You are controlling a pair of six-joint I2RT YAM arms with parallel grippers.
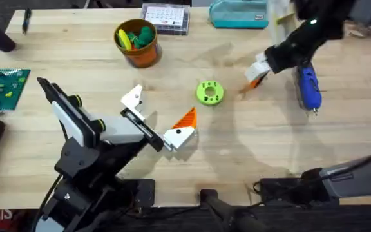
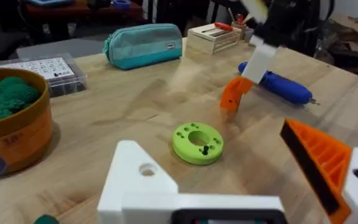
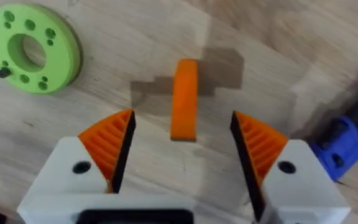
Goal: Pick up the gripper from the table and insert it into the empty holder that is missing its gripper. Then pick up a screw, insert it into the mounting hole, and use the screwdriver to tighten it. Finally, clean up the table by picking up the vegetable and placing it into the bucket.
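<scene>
My right gripper (image 3: 182,121) (image 1: 257,74) hangs open just above the table (image 1: 250,142). A small orange bar (image 3: 184,99), the loose gripper pad, lies flat between its ribbed orange fingers. The blue screwdriver (image 1: 308,88) (image 2: 278,86) lies just right of it. My left gripper (image 1: 163,106) (image 2: 210,140) is open near the table's middle. One of its white fingers (image 2: 328,165) carries an orange pad and the other (image 2: 135,183) is bare. The orange bucket (image 1: 136,44) (image 2: 11,134) stands at the back with green and yellow vegetables (image 1: 144,32) inside.
A lime-green disc (image 1: 209,92) (image 3: 30,46) with a small dark screw in one hole lies between the grippers. At the back are a teal pouch (image 1: 237,14) and a clear parts box (image 1: 166,18). A green board (image 1: 2,87) and a black pen (image 1: 26,19) sit at the far left.
</scene>
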